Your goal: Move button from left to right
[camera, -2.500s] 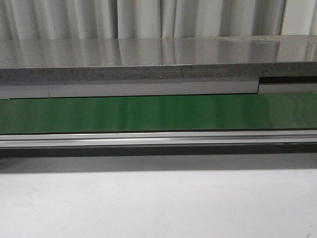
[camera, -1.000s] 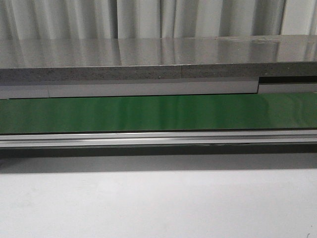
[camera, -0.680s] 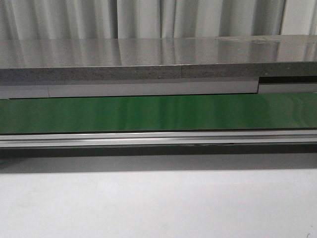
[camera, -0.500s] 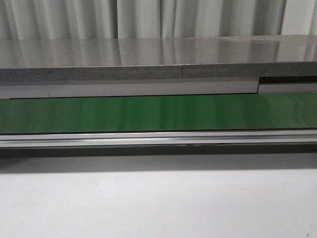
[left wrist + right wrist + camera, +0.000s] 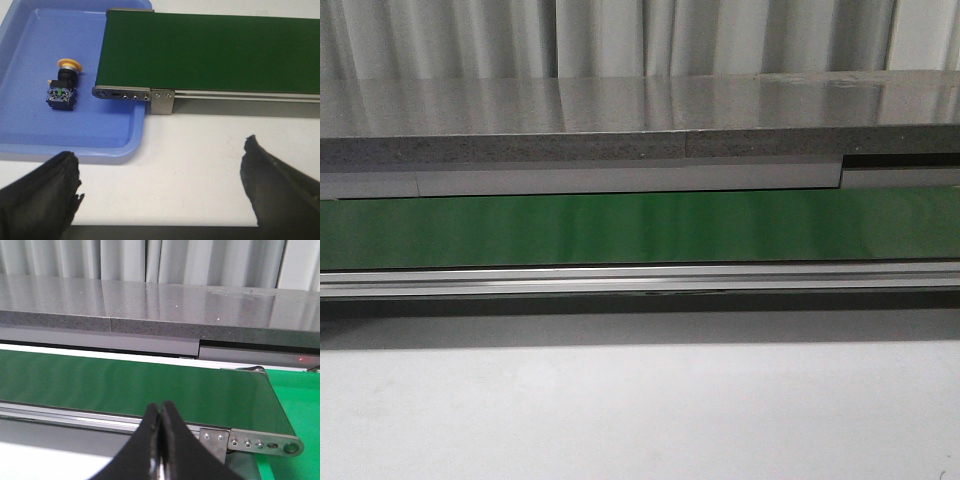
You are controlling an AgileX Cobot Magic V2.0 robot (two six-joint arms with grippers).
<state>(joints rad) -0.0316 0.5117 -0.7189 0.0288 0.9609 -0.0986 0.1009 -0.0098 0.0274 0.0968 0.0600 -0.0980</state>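
Button (image 5: 62, 89) lying on its side in blue tray (image 5: 30, 132), beside green belt (image 5: 210, 52) end. Left claw (image 5: 160, 185) spread wide above white worktop (image 5: 195, 165), empty. Right claw (image 5: 160, 440) pinched closed, empty.

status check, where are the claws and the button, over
Left claw open, hovering short of the blue tray. Right claw shut, empty, by the green belt. Button on its side in tray, untouched. Nothing blocking it.

Left claw (image 5: 160, 185) gapes wide, empty; right claw (image 5: 160, 440) pressed closed.
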